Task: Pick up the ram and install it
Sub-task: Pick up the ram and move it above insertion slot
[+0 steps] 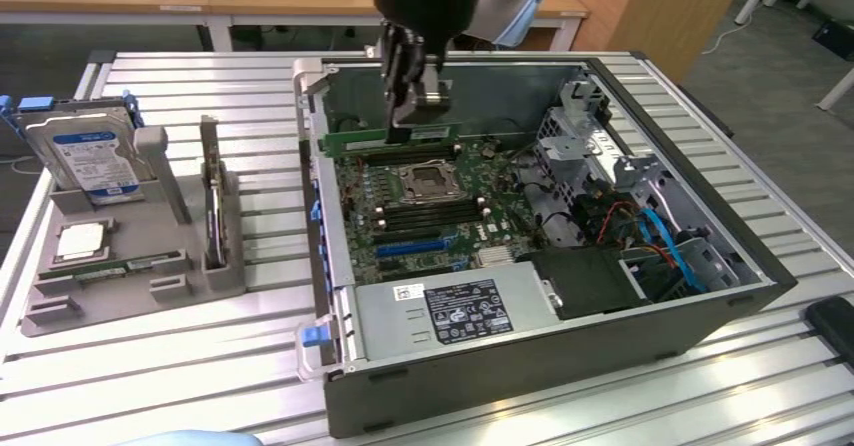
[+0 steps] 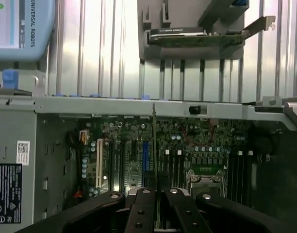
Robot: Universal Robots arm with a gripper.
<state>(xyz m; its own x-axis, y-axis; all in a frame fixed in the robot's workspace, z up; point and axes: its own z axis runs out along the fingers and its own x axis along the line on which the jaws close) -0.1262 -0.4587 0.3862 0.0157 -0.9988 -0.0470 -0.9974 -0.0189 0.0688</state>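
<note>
My gripper [image 1: 424,106] hangs over the back part of the open computer case [image 1: 534,356], shut on the ram [image 1: 380,138]. This long green stick is held level on its long edge, just above the motherboard [image 1: 427,211] and the dark memory slots [image 1: 416,158] beside the processor socket [image 1: 430,181]. In the wrist view the ram [image 2: 154,145] shows edge-on as a thin line running out from between the fingers [image 2: 141,204]. A second green stick of the same kind [image 1: 127,266] lies in the grey holder [image 1: 120,301] at the exterior view's left.
The grey holder also carries a hard drive with a blue-white label [image 1: 94,156], an upright expansion card [image 1: 211,201] and a square silver chip [image 1: 80,238]. The case's walls, power supply [image 1: 447,311], drive cage [image 1: 587,131] and cables [image 1: 667,251] surround the board. A slatted metal table [image 1: 174,386] lies underneath.
</note>
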